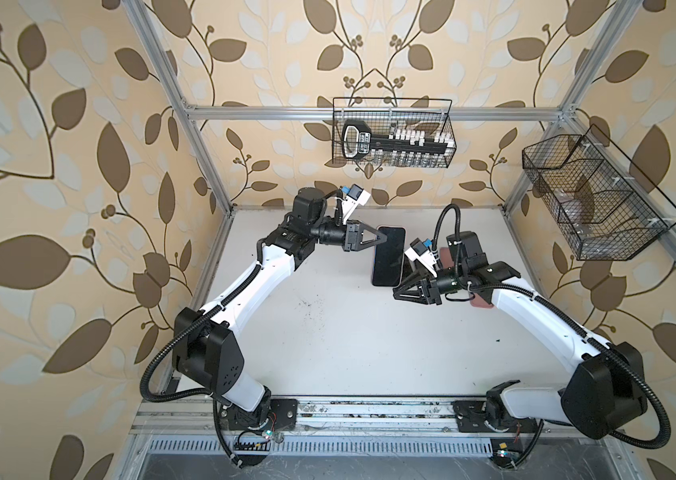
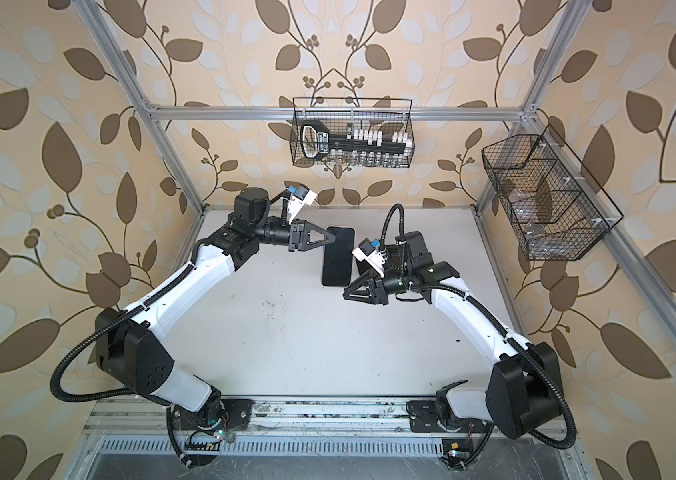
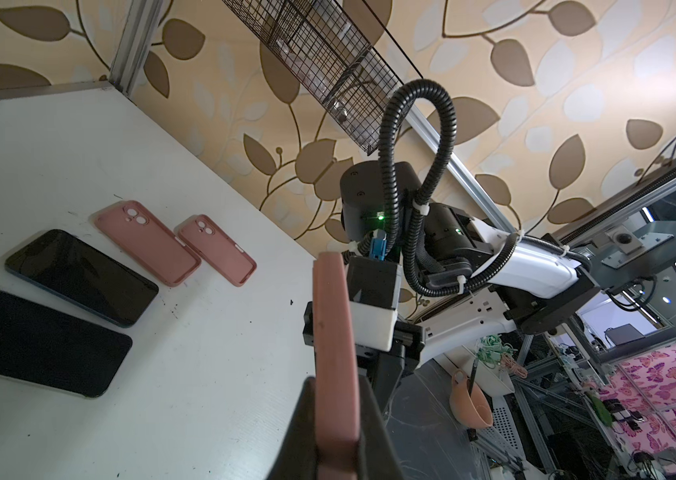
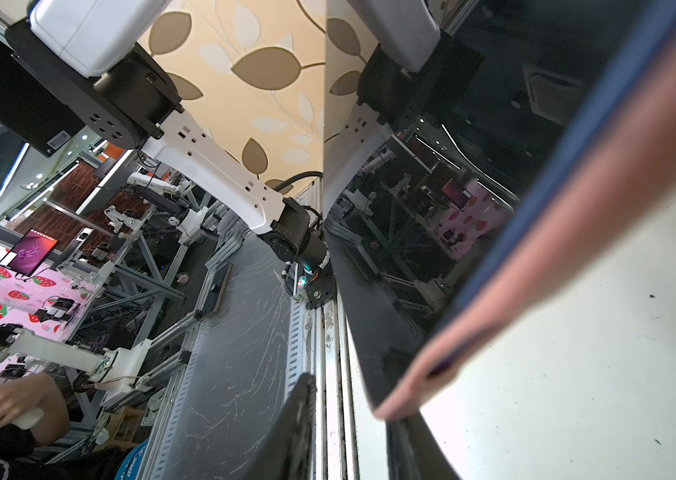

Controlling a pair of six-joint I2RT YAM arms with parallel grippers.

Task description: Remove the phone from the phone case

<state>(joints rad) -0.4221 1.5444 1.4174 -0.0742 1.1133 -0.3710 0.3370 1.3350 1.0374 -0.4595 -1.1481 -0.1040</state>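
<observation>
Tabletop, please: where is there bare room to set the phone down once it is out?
Free: the wide white table stretch between left arm and right arm, down to the front rail. Crowded: under that right arm, where two loose phones and two empty pink cases lie.

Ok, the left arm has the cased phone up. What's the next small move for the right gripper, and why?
Probably close the right gripper on the pink case corner: its jaws stand open just beside it, and the left gripper clamps the cased phone.
</observation>
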